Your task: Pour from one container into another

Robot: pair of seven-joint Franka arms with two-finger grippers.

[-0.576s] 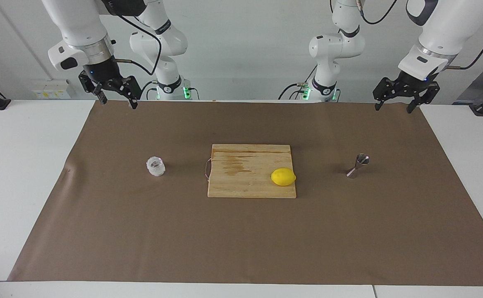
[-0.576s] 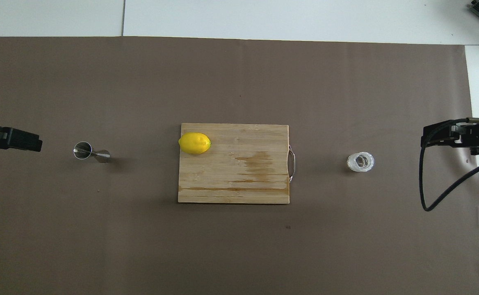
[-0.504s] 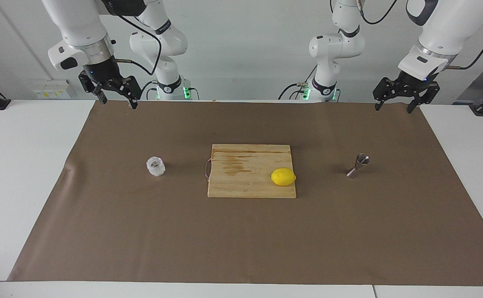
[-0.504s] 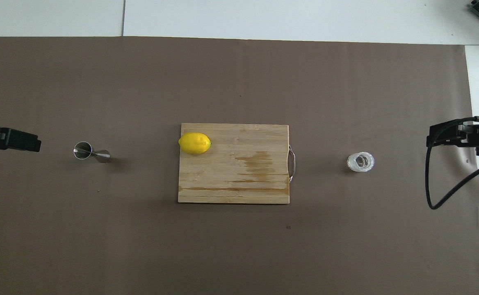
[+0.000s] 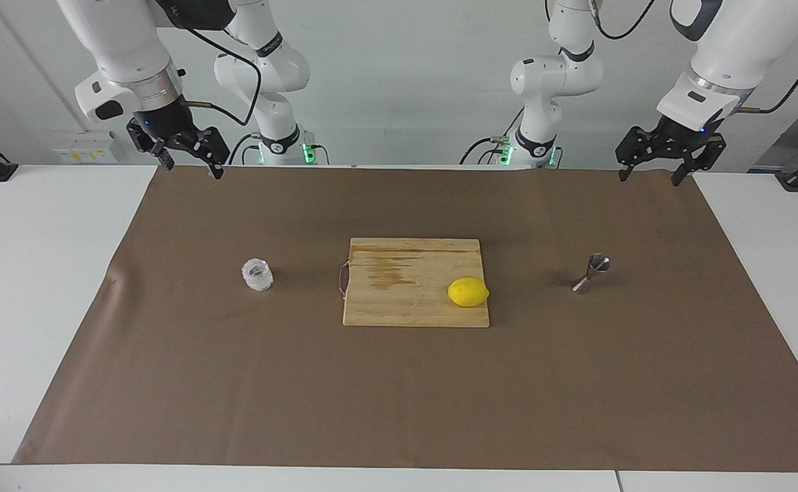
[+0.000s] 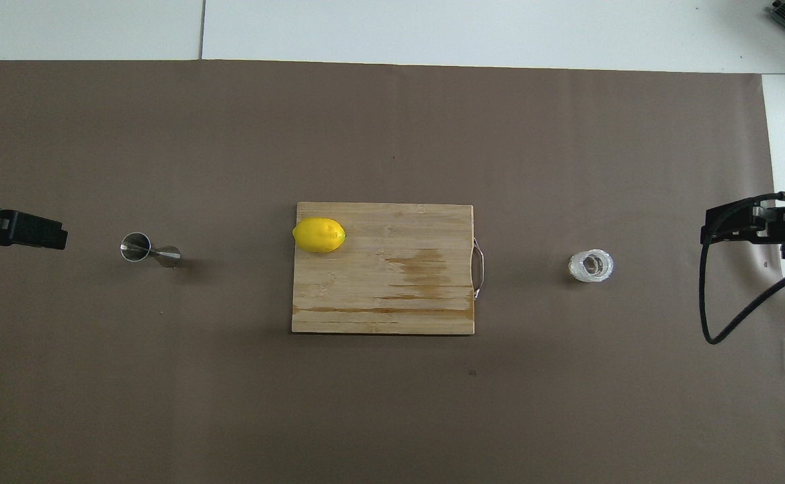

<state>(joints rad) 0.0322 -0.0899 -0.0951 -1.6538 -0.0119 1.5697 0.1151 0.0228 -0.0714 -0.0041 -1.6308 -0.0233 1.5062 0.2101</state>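
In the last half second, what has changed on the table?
Only the right gripper rose a little and drew back toward its end of the table, open and empty. The left gripper, glass cup, jigger and lemon kept their places.

Bright, even overhead light; soft short shadows; both views sharp.

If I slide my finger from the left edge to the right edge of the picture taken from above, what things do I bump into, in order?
Left pincer → metal jigger → lemon on the cutting board → glass cup → right pincer.
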